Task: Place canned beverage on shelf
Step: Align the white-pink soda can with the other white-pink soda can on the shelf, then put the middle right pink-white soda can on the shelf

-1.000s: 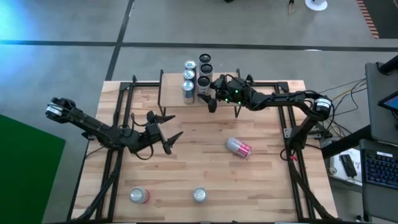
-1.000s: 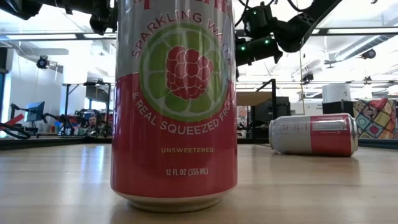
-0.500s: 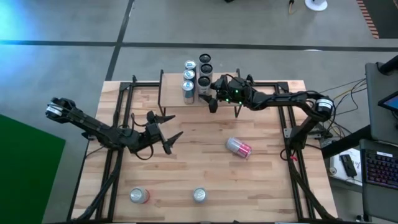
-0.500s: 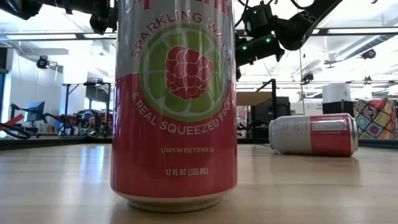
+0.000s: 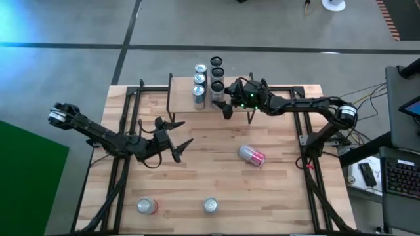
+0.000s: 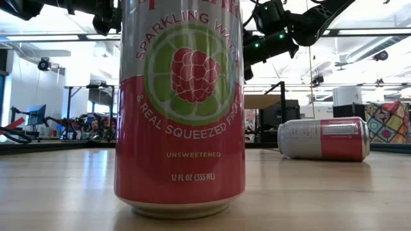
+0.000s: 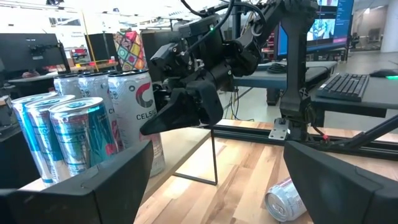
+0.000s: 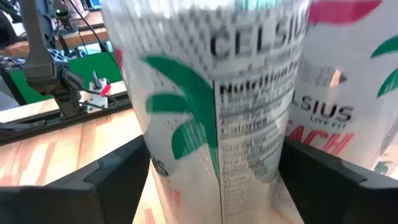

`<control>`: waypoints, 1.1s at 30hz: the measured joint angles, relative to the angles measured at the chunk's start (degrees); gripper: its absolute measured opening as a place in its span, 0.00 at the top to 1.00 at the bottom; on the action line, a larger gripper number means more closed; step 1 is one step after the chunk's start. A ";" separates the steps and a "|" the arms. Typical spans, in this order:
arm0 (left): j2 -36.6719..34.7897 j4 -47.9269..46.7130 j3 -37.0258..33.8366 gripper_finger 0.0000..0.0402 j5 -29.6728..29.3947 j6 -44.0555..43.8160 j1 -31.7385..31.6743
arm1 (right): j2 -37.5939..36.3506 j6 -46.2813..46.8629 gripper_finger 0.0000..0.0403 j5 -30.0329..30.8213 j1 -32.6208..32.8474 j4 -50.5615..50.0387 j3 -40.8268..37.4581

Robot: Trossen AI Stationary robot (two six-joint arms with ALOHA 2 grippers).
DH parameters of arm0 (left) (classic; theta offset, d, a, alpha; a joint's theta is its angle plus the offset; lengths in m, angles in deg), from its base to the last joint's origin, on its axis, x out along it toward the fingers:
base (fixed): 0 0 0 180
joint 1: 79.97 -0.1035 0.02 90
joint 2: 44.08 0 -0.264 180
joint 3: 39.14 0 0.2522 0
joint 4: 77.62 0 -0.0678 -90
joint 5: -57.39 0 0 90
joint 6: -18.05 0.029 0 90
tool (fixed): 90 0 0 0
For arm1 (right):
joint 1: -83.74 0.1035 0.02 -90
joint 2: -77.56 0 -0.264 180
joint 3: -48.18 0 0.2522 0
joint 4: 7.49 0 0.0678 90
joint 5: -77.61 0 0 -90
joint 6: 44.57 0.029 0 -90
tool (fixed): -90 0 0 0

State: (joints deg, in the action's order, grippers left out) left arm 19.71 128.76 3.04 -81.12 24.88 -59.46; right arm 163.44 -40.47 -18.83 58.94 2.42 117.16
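On the high view we see the shelf [image 5: 210,98] at the far edge of the table [image 5: 216,177], with a cluster of upright cans on its left part: three teal-topped cans [image 5: 199,82] and dark-topped Celsius cans [image 5: 215,74] beside them. Our right tool [image 5: 226,105] sits at the shelf, just beside this cluster on its right. In the right wrist view a white Celsius can [image 8: 214,124] with green leaf print stands between the two dark fingers [image 8: 112,171], which are spread to either side of it. We cannot tell whether the fingers touch the can or stand just clear of it. A second Celsius can [image 8: 336,106] with red lettering stands close behind.

Our left tool [image 5: 172,141] hovers over the left middle of the table, well apart from the shelf, with its fingers spread wide and nothing between them. Its wrist view looks across at the shelf cans [image 7: 81,130] and at the right tool [image 7: 186,109] beside them.

Three more cans are on the table: a pink and silver can [image 5: 251,155] lying on its side right of centre, and two upright ones near the front edge, one [image 5: 146,206] to the left and one [image 5: 210,206] at the middle. In the low view a raspberry-lime sparkling water can [image 6: 180,109] stands right up against the camera, with the lying can [image 6: 323,138] behind it.
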 joint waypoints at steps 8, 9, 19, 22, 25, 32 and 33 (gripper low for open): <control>-0.02 0.00 0.00 0.14 -0.01 0.00 0.00 | -1.43 -0.07 0.16 -0.02 -0.01 -1.02 -0.04; -0.02 -0.07 0.00 0.14 0.00 -0.02 0.00 | -1.96 -0.30 0.15 -0.02 -0.15 -1.80 -0.04; -0.02 -1.65 0.00 0.14 0.00 0.17 0.00 | -10.60 -1.67 0.15 -0.02 -0.61 -17.33 -0.13; -0.02 -1.65 0.00 0.14 0.00 0.16 0.00 | -14.29 -1.89 0.15 -0.02 -0.59 -23.49 -0.15; -0.02 -1.65 0.00 0.14 0.00 0.07 0.00 | -18.12 -0.90 0.15 -0.02 0.20 -29.94 -0.15; -0.02 -1.67 0.00 0.14 0.00 -0.08 0.00 | -22.95 4.50 0.15 0.51 8.48 -45.21 -0.84; -0.02 -1.65 0.00 0.14 0.00 -0.73 0.02 | -22.98 6.75 0.15 0.62 10.29 -46.17 -1.22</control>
State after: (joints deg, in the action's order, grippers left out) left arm 19.69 127.12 3.04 -81.12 24.14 -59.44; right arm 140.46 -33.73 -18.21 69.23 -43.75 115.94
